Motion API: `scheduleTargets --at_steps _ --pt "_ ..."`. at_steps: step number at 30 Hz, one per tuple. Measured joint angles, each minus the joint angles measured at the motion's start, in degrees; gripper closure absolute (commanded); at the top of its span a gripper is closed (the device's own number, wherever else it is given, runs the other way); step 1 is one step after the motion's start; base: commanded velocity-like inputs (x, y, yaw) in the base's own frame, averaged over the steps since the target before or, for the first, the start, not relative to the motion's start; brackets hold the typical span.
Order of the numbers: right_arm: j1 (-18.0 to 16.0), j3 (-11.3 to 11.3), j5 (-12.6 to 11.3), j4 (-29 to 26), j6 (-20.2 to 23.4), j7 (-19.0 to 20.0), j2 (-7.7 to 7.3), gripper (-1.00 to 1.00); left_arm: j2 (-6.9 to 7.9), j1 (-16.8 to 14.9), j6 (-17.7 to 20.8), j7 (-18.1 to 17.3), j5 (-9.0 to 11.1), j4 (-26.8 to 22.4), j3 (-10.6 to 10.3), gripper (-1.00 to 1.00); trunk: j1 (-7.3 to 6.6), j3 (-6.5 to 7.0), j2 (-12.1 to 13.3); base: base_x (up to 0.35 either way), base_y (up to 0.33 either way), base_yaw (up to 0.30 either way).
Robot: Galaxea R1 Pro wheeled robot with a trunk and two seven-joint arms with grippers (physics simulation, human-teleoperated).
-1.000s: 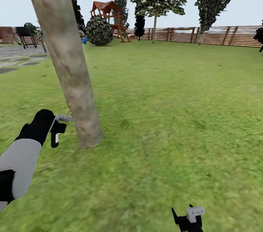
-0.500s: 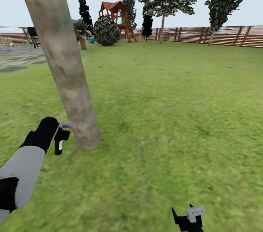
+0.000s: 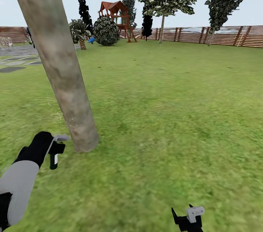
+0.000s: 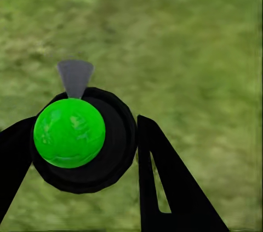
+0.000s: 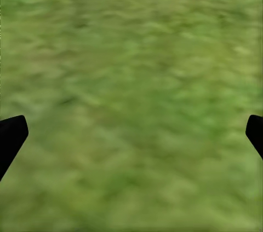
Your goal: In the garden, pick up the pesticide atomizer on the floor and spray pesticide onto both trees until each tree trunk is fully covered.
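The left gripper [image 4: 82,150] clasps the light, rigid atomizer [image 4: 69,132] round its black body, right fingers [image 5: 12,136] spread wide.

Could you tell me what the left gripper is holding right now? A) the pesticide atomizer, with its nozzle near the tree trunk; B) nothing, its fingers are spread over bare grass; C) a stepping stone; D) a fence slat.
A: the left gripper is closed around the pesticide atomizer, close to the base of the tree trunk.
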Motion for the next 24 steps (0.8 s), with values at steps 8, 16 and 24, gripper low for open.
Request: scheduleTargets --at_steps 8,16,24 --pt "0.0 0.0 0.0 0.0 0.0 -0.1 0.00 -1.00 -0.32 1.1 -2.2 0.2 -1.1 -0.6 0.5 1.00 -0.01 0.01 0.0 0.117 0.000 0.000" --pt "0.0 0.0 0.0 0.0 0.0 0.0 0.00 -1.00 -1.83 0.8 -1.6 0.1 -0.4 -6.8 0.3 1.00 0.00 0.01 0.0 0.001 0.000 0.000" --pt "0.0 0.0 0.0 0.0 0.0 0.0 0.00 -1.00 -1.71 -1.1 -1.3 -0.2 0.2 -8.1 0.1 1.00 0.00 0.01 0.0 0.000 0.000 0.000"
